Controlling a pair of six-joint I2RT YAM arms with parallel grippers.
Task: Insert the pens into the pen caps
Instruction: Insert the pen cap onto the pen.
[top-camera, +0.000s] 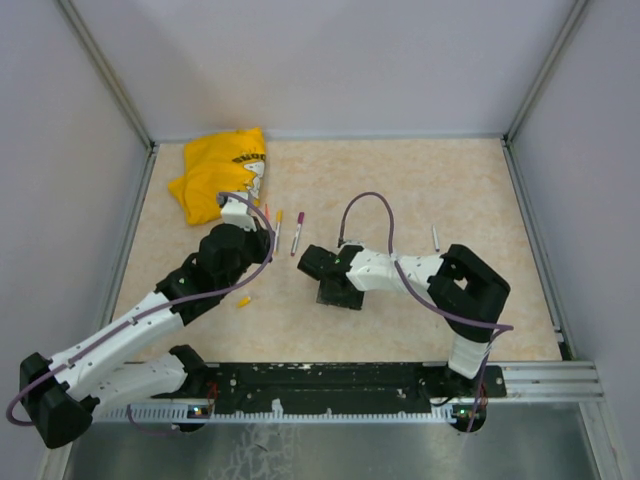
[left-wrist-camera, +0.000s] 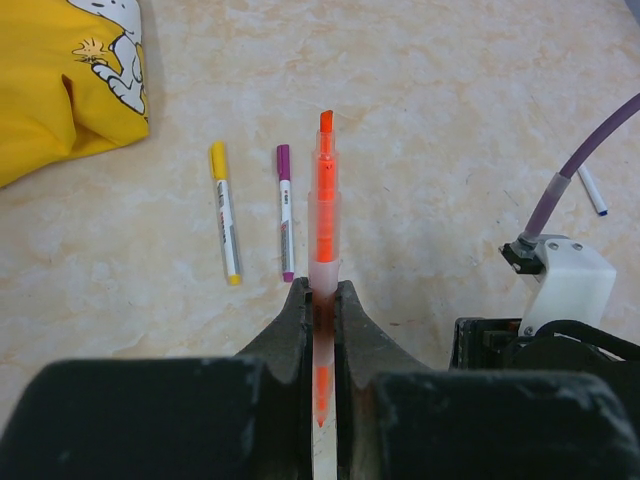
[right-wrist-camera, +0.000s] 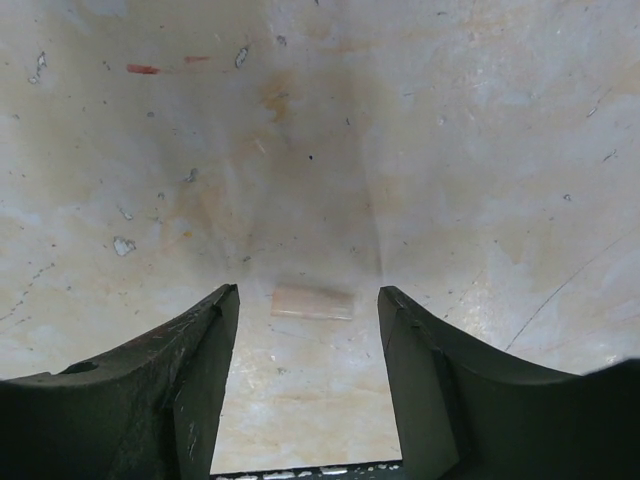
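My left gripper (left-wrist-camera: 321, 290) is shut on an orange-red pen (left-wrist-camera: 325, 190), whose bare tip points away from the wrist above the table. Just left of it lie two white pens side by side, one with a yellow cap (left-wrist-camera: 225, 212) and one with a purple cap (left-wrist-camera: 285, 212). My right gripper (right-wrist-camera: 308, 291) stands open low over the table. A small pale stubby tube (right-wrist-camera: 312, 303), seemingly a pen cap, lies flat between its fingertips without touching them. In the top view the right gripper (top-camera: 318, 264) sits mid-table, right of the left gripper (top-camera: 262, 232).
A crumpled yellow cloth (top-camera: 222, 172) lies at the back left. A white pen with a blue end (top-camera: 436, 237) rests to the right, beyond the right arm. A small yellow-orange stub (top-camera: 243, 302) lies near the left arm's forearm. Walls enclose three sides.
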